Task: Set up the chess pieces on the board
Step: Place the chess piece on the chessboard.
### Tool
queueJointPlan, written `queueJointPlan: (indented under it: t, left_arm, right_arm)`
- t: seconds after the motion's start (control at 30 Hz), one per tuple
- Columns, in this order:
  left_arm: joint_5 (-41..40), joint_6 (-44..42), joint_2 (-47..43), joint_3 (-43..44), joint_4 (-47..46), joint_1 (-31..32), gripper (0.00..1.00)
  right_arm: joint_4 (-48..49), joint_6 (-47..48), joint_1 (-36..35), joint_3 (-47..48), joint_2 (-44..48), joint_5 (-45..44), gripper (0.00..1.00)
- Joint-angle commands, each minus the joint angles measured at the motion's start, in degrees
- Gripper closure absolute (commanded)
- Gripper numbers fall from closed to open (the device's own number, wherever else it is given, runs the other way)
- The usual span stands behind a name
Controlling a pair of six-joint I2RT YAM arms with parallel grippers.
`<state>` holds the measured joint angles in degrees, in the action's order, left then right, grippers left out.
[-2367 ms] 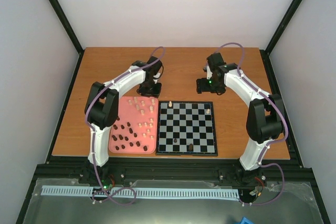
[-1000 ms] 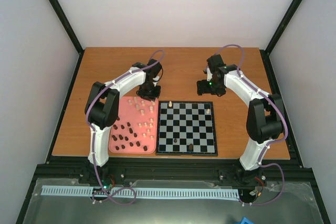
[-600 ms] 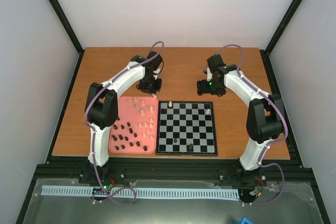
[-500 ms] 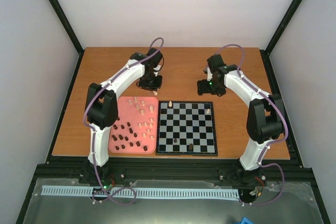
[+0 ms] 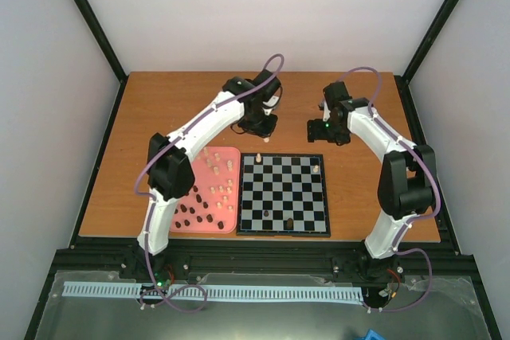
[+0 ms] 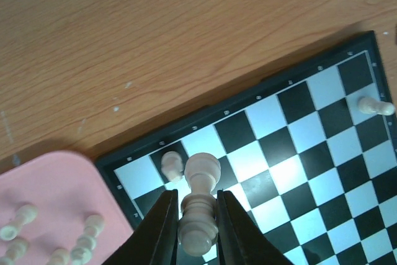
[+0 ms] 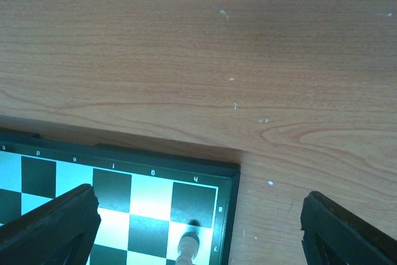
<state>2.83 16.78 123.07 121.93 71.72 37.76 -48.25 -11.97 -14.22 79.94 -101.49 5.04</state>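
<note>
**Left hand clamped on a cream piece at the board's far-left corner**

Containers first. The pink tray (image 5: 199, 230) lies just beside the board (image 5: 284, 185), along its left edge. It holds loose chess pieces: the cream lot (image 5: 217, 169) in the half level with the board's far side, and the dark brown lot (image 5: 195, 206) in the half level with its near side. From above they're too small for you to name types or say which are standing. The left arm's elbow covers the tray corner farthest from the board.

On the board you have four pieces:
- a corner cream piece (image 5: 258, 158) at the far-left corner
- an edge cream piece (image 5: 315, 169) by the right edge, close to the far side
- a dark piece (image 5: 265, 212) close to the near edge
- a second dark piece (image 5: 289, 222), also close to the near edge

The left hand (image 6: 195, 198) is clenched on the held cream piece (image 6: 202, 169). Its fingers are on the stem and the base pokes out past the tips, right next to the corner cream piece. The head is between the fingers, and the piece is held clear of the board.

The right hand (image 5: 323, 129) is released, jaws wide with nothing between them. It is over the wood surface (image 5: 175, 101) just beyond the board's far-right corner. In its wrist view the edge cream piece is cut off by the bottom of the frame.
</note>
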Motion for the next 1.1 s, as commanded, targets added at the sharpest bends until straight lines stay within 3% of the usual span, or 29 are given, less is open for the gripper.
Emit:
queueJointPlan:
  t: [0.0, 0.37, 1.07]
  left_arm:
    - [-0.37, -1.27, 1.59, 4.42, 1.23, 1.4, 0.97]
    - [-5.09, -4.11, 7.85, 8.41, -0.47, 7.07, 0.97]
    - [-5.74, -5.16, 12.63, 6.95, -0.53, 7.48, 0.93]
  right_arm:
    - [-0.37, -0.69, 0.13, -1.47, 2.62, -0.46, 0.12]
    - [-0.27, -0.07, 2.89, -2.33, 3.7, -1.47, 0.11]
    - [-0.1, 0.45, 4.09, -3.01, 3.17, -0.51, 0.11]
